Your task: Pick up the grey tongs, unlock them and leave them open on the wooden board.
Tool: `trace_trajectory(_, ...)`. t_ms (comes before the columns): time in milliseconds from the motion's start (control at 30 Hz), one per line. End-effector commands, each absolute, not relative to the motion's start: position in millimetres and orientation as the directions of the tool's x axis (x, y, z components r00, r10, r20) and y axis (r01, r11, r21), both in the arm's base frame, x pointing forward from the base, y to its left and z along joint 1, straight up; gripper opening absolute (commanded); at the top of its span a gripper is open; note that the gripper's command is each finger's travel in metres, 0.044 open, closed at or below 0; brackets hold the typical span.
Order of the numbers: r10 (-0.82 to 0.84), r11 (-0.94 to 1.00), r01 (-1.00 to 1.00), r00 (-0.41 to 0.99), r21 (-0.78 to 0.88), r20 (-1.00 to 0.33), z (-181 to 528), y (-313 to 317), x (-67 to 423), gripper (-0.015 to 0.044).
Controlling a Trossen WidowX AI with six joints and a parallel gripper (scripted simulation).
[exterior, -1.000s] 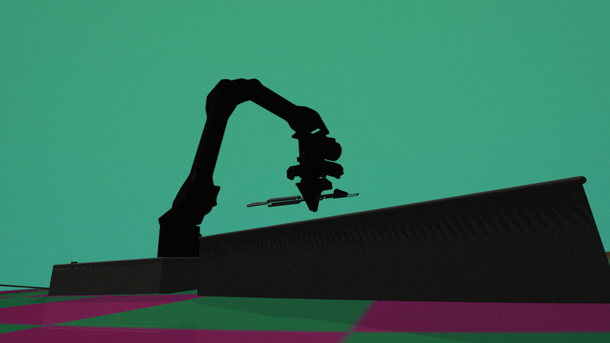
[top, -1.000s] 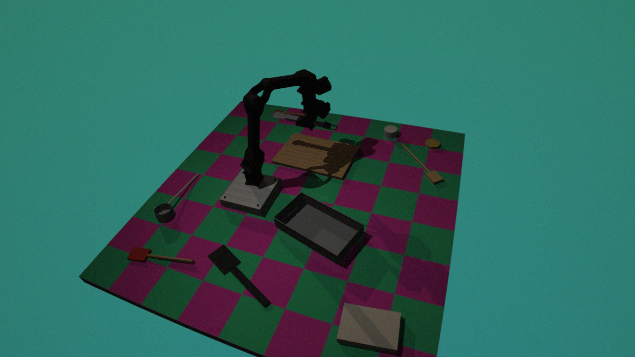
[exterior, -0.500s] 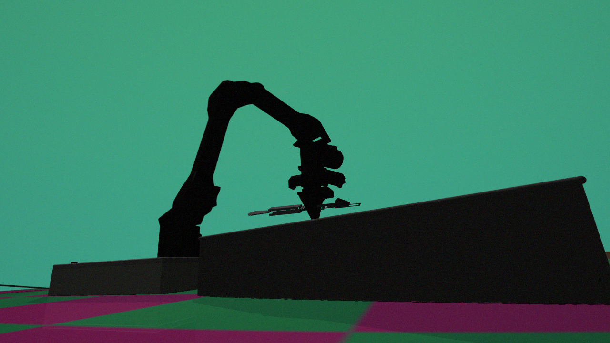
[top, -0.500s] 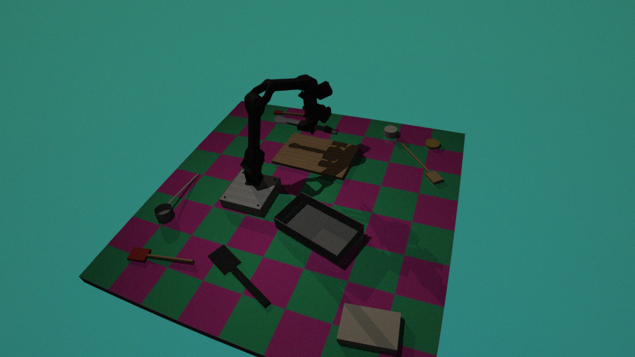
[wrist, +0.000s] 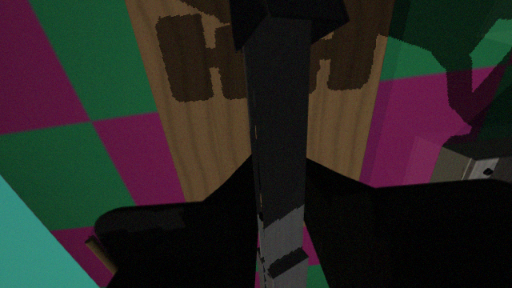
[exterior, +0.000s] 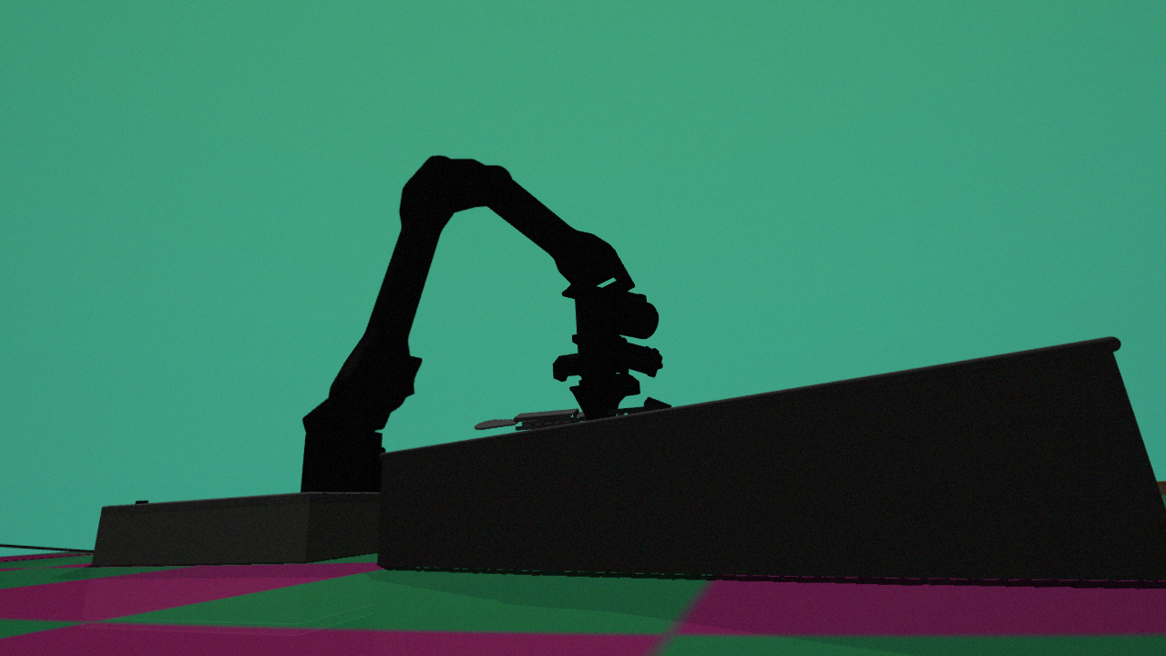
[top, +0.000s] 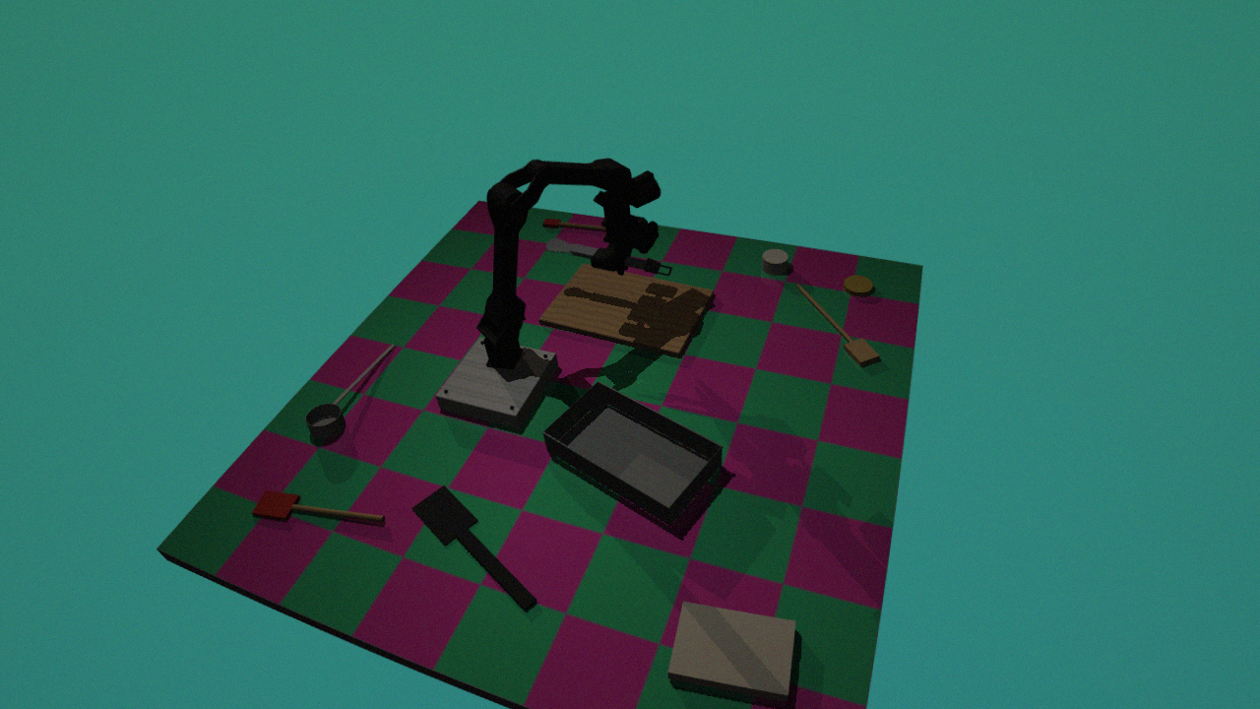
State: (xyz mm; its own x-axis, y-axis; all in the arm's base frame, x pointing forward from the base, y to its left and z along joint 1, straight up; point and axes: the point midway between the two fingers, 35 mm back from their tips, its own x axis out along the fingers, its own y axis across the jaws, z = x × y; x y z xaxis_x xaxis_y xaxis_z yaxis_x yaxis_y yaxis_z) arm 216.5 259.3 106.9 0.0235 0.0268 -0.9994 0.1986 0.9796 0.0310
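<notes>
My gripper [top: 619,261] is clamped on the grey tongs [wrist: 278,160], which I hold level above the far edge of the wooden board [top: 598,308], well apart from the roasting tin [top: 696,502]. They look stiff, thin and light, and the flat metal arms are probably slick, so I judge a hold near mid-length balances them best (closer to the hinge they might pivot between my fingers). Whether the arms would spring apart on release, I cannot tell from here.
</notes>
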Motion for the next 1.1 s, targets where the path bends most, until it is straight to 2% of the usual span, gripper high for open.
trace_trajectory(0, 0.025, 0.98, 0.195, 0.017, 0.028, -1.0, 98.6, 258.7, 215.2, -0.015)
trace_trajectory(1067, 0.024, 0.98, 0.195, 0.017, 0.027, -1.0, 46.8, 255.4, 212.2, -0.015)
